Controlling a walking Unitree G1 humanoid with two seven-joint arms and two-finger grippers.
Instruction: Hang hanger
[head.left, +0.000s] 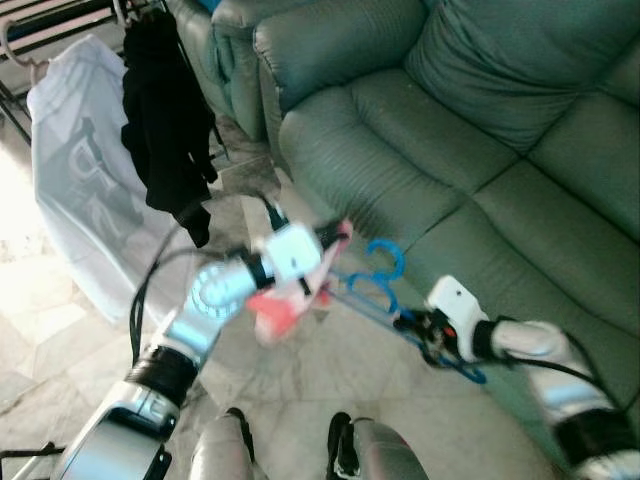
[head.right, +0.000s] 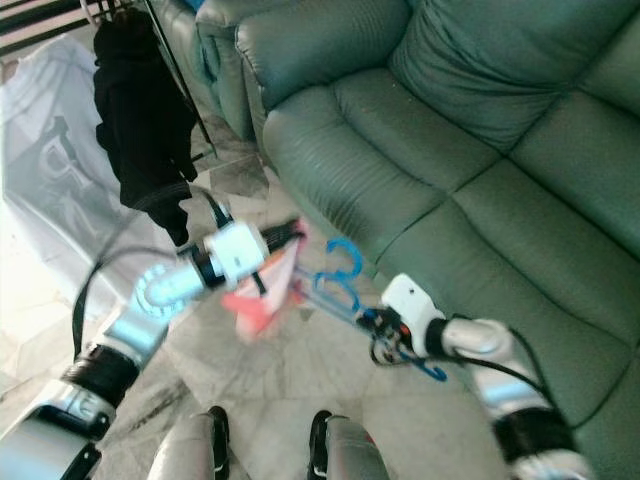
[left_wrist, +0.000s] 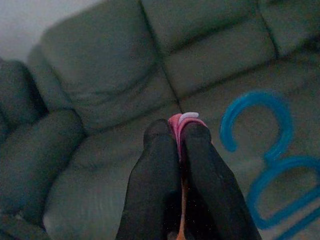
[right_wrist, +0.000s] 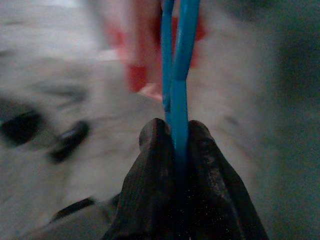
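Observation:
One blue hanger is held low over the floor in front of the sofa, hook up. My right gripper (head.left: 413, 326) is shut on its thin bars (right_wrist: 177, 65). A pink cloth (head.left: 272, 308), blurred, hangs from my left gripper (head.left: 337, 238), just to the left of the blue hook (left_wrist: 270, 150). In the left wrist view the black fingers (left_wrist: 159, 165) are closed on the pink piece (left_wrist: 181, 120), which has a white tip. Both grippers are close together, about a hand's width apart.
A green sofa (head.left: 450, 130) stretches across the right and back. At the back left, a clothes rack carries a white shirt (head.left: 80, 170) and a black garment (head.left: 165, 130). Pale marble floor (head.left: 60, 330) lies on the left; my feet (head.left: 340, 450) show below.

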